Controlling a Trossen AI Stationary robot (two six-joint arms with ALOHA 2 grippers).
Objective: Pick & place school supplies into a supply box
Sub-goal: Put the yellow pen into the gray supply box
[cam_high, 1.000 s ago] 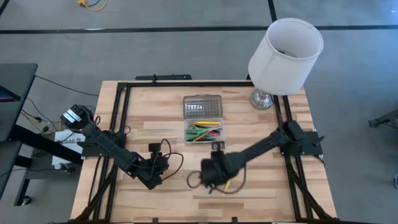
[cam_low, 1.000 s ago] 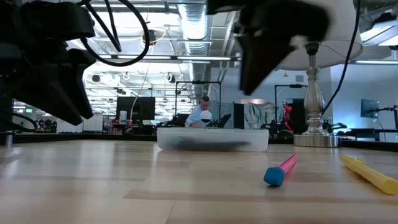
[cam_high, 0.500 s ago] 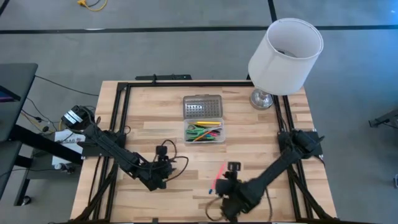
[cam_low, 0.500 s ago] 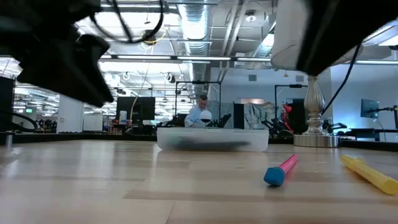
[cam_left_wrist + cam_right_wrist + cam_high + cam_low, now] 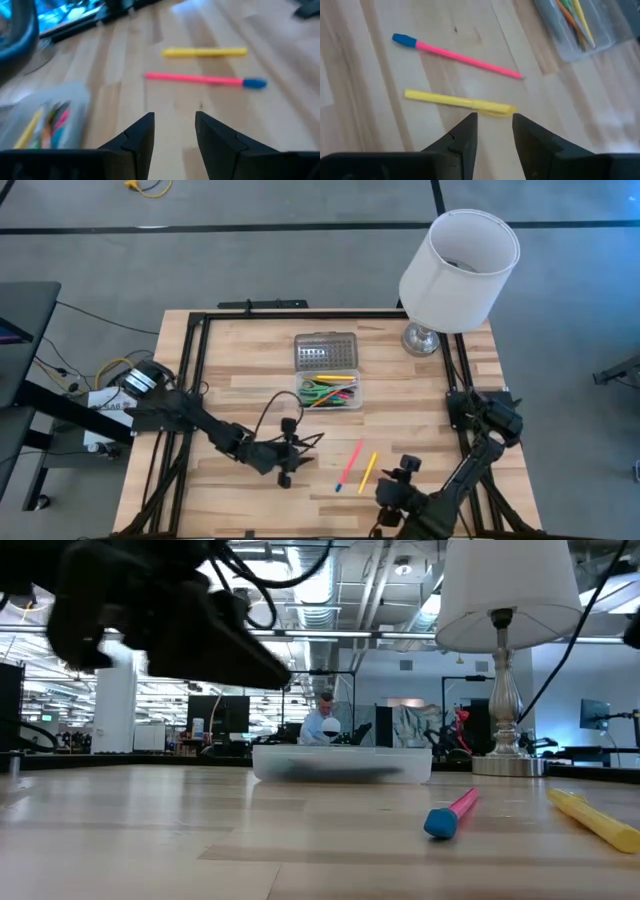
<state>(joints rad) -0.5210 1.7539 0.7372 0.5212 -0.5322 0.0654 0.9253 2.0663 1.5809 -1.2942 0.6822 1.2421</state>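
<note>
Pink pen (image 5: pixel 351 463) and yellow pen (image 5: pixel 368 471) lay side by side on the wooden table (image 5: pixel 230 370), loose, neither one held. Clear box (image 5: pixel 329 393) sat at 12 o'clock from them, lid (image 5: pixel 327 351) flipped back, a bunch of coloured pens already inside.

Risks, as a judgement: the two pens lay so near each other that a sloppy descent could catch both or nudge one rolling toward the table edge. Thin round barrels could slip from the fingers or get pinched at one end and swing. Both arms sat near the same pair, so a clash was possible if both went in. A long pen dropped crosswise could hang on the box rim.

Left claw (image 5: pixel 174 131) hovered with fingers parted, nothing between them; the pink pen was at its 3 o'clock in the top view, near, not touching. Right claw (image 5: pixel 493 131) was also released and empty, low at the front edge; the yellow pen sat at its 11 o'clock, just ahead of the fingertips, apart.
</note>
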